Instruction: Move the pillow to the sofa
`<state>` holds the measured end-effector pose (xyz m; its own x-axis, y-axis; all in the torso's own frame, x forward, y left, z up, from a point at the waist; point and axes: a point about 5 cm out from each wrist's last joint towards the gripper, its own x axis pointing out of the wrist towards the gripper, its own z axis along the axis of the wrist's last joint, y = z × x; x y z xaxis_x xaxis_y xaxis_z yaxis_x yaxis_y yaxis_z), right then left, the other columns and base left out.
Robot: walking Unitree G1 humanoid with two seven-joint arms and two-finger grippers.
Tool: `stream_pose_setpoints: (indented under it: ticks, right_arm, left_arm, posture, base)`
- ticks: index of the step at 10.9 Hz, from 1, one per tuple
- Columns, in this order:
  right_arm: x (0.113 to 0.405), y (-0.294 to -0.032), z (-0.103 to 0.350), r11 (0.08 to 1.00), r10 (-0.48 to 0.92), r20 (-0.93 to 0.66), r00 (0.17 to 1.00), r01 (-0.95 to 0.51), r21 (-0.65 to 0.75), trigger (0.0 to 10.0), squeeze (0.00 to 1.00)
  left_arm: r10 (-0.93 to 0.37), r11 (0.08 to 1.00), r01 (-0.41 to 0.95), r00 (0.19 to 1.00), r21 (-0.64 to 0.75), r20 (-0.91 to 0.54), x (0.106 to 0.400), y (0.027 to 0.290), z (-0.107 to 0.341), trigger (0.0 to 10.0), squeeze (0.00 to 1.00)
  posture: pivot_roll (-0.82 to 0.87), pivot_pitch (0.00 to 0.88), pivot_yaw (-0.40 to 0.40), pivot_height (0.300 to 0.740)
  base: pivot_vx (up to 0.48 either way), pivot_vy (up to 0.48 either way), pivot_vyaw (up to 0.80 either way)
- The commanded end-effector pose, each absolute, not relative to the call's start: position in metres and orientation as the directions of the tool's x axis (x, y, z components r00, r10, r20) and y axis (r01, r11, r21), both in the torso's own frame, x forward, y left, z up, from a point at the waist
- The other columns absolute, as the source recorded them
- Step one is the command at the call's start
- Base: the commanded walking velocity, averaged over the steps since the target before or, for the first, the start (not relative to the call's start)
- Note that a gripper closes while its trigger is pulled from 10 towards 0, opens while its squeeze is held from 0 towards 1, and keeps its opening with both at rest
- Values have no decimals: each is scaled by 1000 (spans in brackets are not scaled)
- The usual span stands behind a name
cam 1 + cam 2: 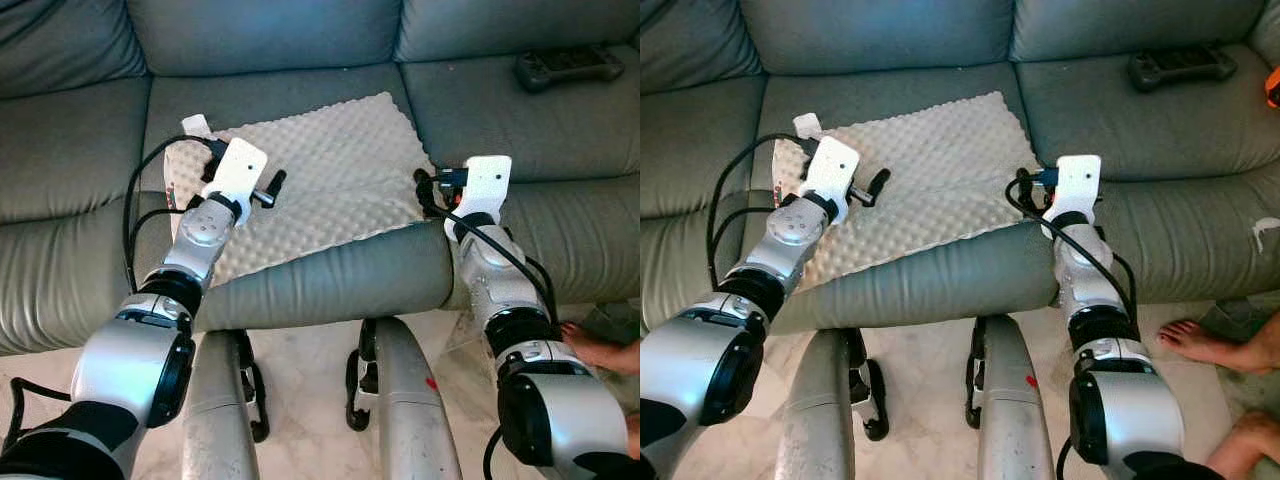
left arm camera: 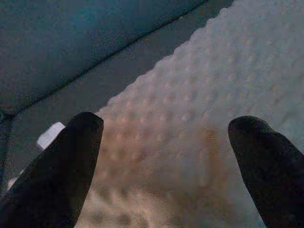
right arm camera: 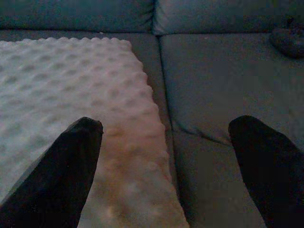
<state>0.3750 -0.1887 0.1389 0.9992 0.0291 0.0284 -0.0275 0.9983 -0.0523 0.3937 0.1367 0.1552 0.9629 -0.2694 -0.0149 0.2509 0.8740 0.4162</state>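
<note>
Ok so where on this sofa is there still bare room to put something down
Bare room: the left seat cushion, beside the pillow, and the right cushion between the pillow's edge and the black controller. The middle cushion is crowded: the pillow covers most of it, with the left gripper and right gripper at its sides.

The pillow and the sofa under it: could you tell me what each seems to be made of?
The pillow: apparently soft off-white fabric or foam, matte, covered in regular raised bumps. The sofa: grey-green leather or leatherette, judging by its smooth, faintly shiny surface with soft creases; which one is unclear.
</note>
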Motion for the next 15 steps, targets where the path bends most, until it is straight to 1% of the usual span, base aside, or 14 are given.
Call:
stream_pose_setpoints:
  ticks: [1,3,4,5,6,7,9,10,11,12,13,14,15]
  right_arm:
    - [370,-192,122,999,13,-43,999,-15,-42,10000,1000]
    - [366,-180,105,999,47,-120,992,-43,33,10000,1000]
    - [364,-170,97,995,65,-162,985,-51,89,10000,945]
    - [364,-164,94,989,65,-190,980,-38,145,10000,937]
    - [364,-161,92,985,66,-202,977,-31,172,10000,914]
    - [363,-157,88,970,72,-225,972,-16,242,10000,859]
    - [363,-155,86,943,71,-256,964,19,333,10000,827]
    - [364,-150,87,932,90,-260,961,11,363,10000,722]
    - [365,-144,89,904,117,-263,958,7,428,10000,659]
    - [365,-135,93,902,153,-249,956,-32,430,10000,580]
    - [365,-127,94,893,186,-243,952,-61,445,10000,533]
    - [363,-118,95,882,225,-237,945,-94,463,10000,427]
    - [361,-115,95,874,242,-239,940,-104,475,10000,380]
  left_arm:
    - [-255,874,235,967,425,-11,393,145,155,10000,0]
    - [-222,888,202,975,413,-1,393,156,157,10000,0]
    - [-199,891,181,980,416,2,393,163,157,10000,0]
    - [-187,895,171,982,413,-2,392,167,156,10000,0]
    - [-179,897,164,984,411,-3,392,169,156,10000,0]
    - [-161,903,150,987,402,-7,391,173,155,10000,0]
    - [-156,905,147,988,400,-11,391,174,153,10000,0]
    - [-152,905,144,988,399,-12,391,174,153,10000,0]
    - [-149,906,141,989,399,-10,391,174,154,10000,0]
    - [-148,906,140,989,399,-10,391,174,154,10000,0]
    - [-146,906,138,989,399,-11,391,174,154,10000,0]
    - [-144,907,136,990,398,-11,391,174,153,10000,0]
    - [-143,908,136,990,397,-12,391,174,153,10000,0]
  posture:
    - [-66,340,-16,614]
    - [-60,338,-15,614]
    - [-52,335,-13,614]
    - [-51,334,-13,614]
    - [-52,332,-13,614]
    - [-52,330,-16,614]
    - [-54,329,-18,614]
    - [-55,327,-20,614]
    - [-54,324,-23,614]
    - [-56,324,-24,614]
    - [-58,323,-25,614]
    - [-59,324,-26,614]
    - [-59,325,-26,614]
  base:
    - [0,0,0]
    - [0,0,0]
    - [0,0,0]
    - [0,0,0]
    - [0,0,0]
    - [0,0,0]
    - [0,0,0]
    - [0,0,0]
    - [0,0,0]
    - [0,0,0]
    - [0,0,0]
    - [0,0,0]
    - [0,0,0]
